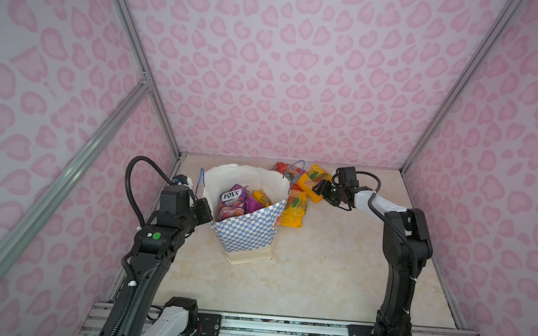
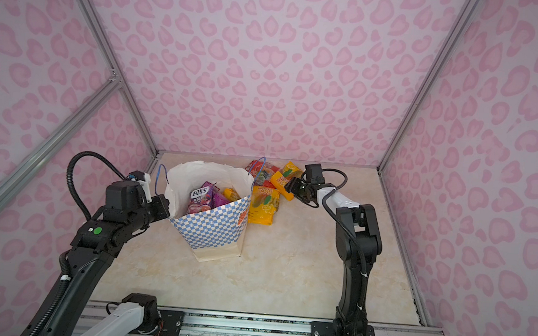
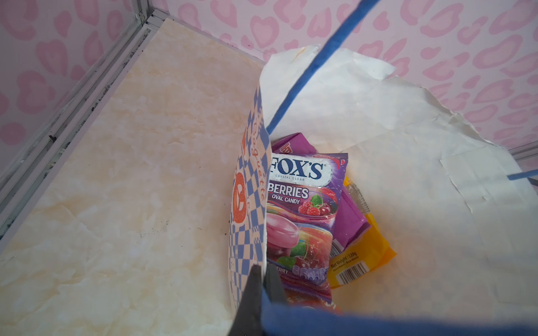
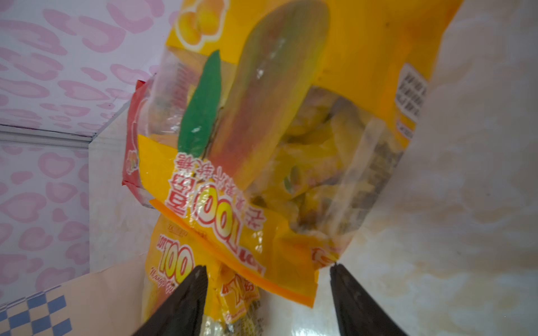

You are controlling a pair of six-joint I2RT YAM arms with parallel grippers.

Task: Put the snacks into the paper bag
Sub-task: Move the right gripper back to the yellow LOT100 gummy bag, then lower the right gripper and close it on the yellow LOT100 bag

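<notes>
The paper bag (image 1: 248,237) holds three snacks, including the FOX'S packet (image 1: 229,202); the left gripper (image 3: 263,288) pinches its rim. Three remain outside; the right gripper (image 4: 267,267) straddles the mango packet (image 4: 291,145), jaws apart.

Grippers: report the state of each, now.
Left gripper: shut on the paper bag's rim.
Right gripper: open, jaws straddling the yellow mango packet's end, not clamped.

I see the paper bag (image 1: 248,237) standing upright and open on the table (image 1: 319,266), white with a blue checkered band. Inside lean a purple FOX'S packet (image 1: 229,202), a plain purple packet (image 1: 253,203) and a yellow packet (image 1: 261,197). Just beside the bag, a mango packet (image 1: 293,212), an orange packet (image 1: 307,184) and a red packet (image 1: 281,169) lie overlapping.
</notes>
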